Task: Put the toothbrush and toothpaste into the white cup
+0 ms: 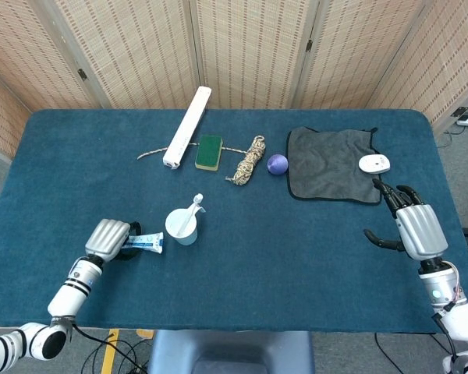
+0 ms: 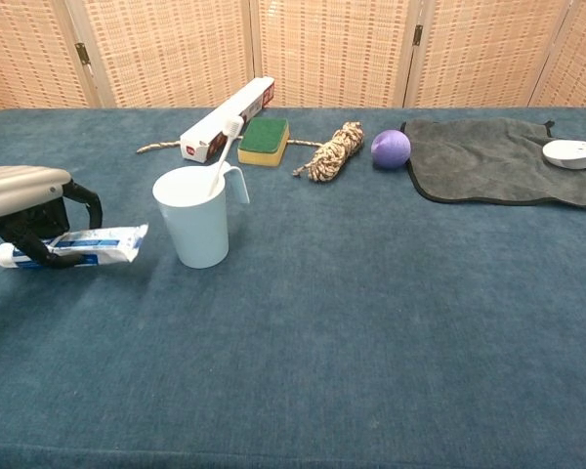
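Fingers of the left hand [image 2: 24,200] curl around the toothpaste [image 2: 83,245], holding the tube level and clear of the blue counter [image 2: 371,322] at the left of the chest view; its flat end points toward the white cup [image 2: 197,217], which stands just to the right of it. In the head view the same hand [image 1: 108,237] sits in the lower left with the tube [image 1: 144,242] reaching toward the cup [image 1: 182,225]. The toothbrush [image 2: 225,151] already stands tilted in the cup, head up.

Nothing lies between tube and cup. Behind the cup, along the upper middle of the frame, lie a long white box [image 2: 227,118], a thin string [image 2: 156,147] at its near end, a green and yellow sponge [image 2: 265,141], a coiled rope [image 2: 336,151] and a purple ball [image 2: 391,149]. Further right, a grey cloth [image 2: 508,161] is spread flat with a white mouse [image 2: 574,152] at its far right edge.

The right hand [image 1: 412,224] hovers at the lower right of the head view, fingers spread and holding nothing.
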You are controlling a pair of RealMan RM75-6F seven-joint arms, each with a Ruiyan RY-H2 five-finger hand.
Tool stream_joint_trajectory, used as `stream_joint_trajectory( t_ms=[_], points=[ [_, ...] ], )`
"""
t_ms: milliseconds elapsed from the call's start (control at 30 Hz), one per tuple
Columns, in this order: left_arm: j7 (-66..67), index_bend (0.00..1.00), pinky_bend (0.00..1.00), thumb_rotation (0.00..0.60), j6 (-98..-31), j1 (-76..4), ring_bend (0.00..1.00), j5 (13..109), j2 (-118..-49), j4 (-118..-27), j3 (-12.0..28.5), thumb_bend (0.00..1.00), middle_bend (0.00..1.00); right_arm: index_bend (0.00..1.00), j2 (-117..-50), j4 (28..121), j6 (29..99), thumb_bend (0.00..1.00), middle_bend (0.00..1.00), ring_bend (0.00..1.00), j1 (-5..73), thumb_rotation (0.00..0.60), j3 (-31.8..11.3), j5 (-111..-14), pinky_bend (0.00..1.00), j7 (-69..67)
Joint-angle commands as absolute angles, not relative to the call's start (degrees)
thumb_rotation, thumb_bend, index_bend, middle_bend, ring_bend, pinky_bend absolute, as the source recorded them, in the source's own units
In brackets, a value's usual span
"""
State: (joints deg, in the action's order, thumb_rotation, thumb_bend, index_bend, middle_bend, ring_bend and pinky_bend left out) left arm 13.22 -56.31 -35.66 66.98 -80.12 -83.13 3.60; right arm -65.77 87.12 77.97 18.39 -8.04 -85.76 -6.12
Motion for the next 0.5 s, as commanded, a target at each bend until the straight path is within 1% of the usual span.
stream_joint_trajectory(
  t_ms=[33, 200, 500],
  points=[
    [5.58, 0.62, 0.82, 0.600, -57.86, -33.86, 0.86, 67.87, -77.75, -83.53, 5.82, 0.36, 1.00, 0.00, -65.76, 87.17, 77.92, 0.16, 0.20, 0.33, 18.42, 0.600, -8.03, -85.77, 0.20, -6.07],
    [-2.69, 0.63, 0.82, 0.600, -57.64, -32.52, 0.86, 67.65, -75.49, -82.52, 7.79, 0.36, 1.00, 0.00, -65.71, 87.57, 77.86, 0.16, 0.20, 0.33, 18.57, 0.600, -7.98, -86.07, 0.20, -5.83],
    [-27.42, 0.65, 0.82, 0.600, -55.62, -30.78, 0.86, 69.98, -72.33, -80.34, 12.42, 0.36, 1.00, 0.00, -65.32, 88.72, 77.76, 0.16, 0.20, 0.34, 18.55, 0.600, -7.90, -86.02, 0.20, -4.84]
  ],
)
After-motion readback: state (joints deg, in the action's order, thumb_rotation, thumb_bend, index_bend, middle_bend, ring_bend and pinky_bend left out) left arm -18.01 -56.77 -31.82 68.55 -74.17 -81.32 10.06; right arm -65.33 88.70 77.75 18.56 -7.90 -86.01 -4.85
